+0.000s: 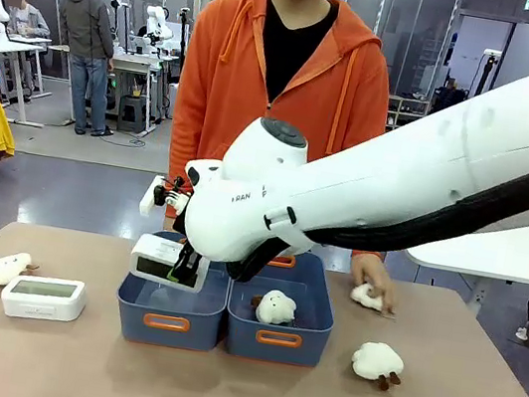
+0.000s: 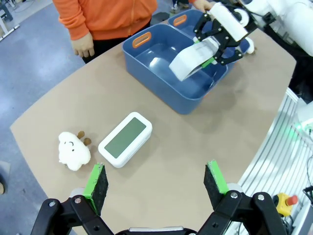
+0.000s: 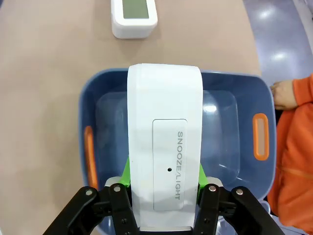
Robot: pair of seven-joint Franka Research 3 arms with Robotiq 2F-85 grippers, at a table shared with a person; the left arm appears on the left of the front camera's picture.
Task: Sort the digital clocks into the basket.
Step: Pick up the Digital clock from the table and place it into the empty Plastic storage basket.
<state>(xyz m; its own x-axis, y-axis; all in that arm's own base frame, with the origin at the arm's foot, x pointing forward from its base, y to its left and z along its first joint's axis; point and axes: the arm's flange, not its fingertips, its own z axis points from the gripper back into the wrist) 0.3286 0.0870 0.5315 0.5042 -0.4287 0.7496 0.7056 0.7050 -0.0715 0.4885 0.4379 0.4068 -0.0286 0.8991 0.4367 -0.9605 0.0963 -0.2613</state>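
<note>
Your right pincer (image 3: 164, 174) grips the white rounded plastic clock (image 3: 165, 107) tight; the blue rectangular plastic basket (image 3: 221, 128) lies directly beneath.

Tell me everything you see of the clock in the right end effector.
The clock is white, smooth plastic, rounded-rectangular, with a SNOOZE/LIGHT panel on its top edge. The right end effector is shut on it, green pads against opposite faces. It hangs tilted over the opening of the blue basket.

The basket (image 3: 222, 122) lies empty under the held clock (image 3: 165, 142).
</note>
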